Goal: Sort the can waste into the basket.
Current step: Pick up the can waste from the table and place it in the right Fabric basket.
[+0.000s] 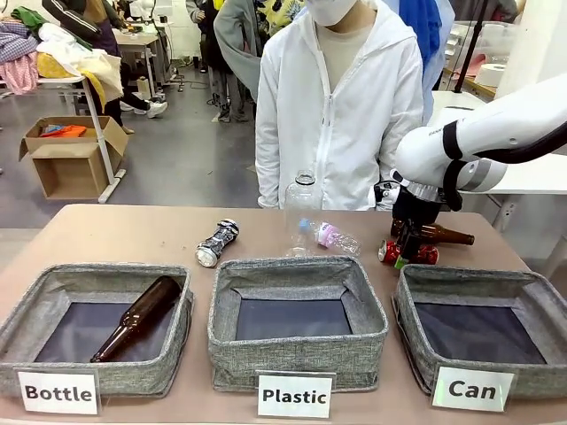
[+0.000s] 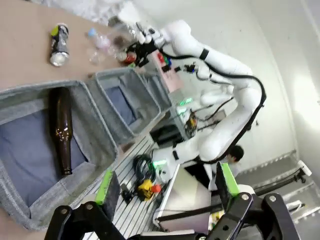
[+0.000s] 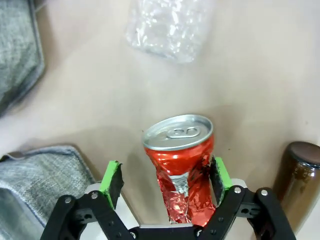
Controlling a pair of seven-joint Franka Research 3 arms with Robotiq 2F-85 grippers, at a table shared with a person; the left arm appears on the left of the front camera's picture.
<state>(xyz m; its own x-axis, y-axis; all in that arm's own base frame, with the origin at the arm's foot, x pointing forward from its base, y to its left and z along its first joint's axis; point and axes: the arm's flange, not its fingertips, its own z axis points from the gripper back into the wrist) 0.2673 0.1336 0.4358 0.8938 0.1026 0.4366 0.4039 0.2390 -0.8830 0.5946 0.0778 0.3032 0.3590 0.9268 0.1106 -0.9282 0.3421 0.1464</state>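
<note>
straddling a crushed red can, the right gripper is standing partly open, one pad touching it, the other just clear. the can is sitting on the table just behind the grey "can" basket, beside a brown bottle. the left gripper is hanging wide open, empty.

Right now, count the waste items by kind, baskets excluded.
Cans: 2 (red can, dark can)
Brown glass bottles: 2 (near brown bottle in the Bottle basket, far brown bottle beside the red can)
Clear plastic bottles: 2 (upright bottle, lying bottle)
Total: 6
</note>
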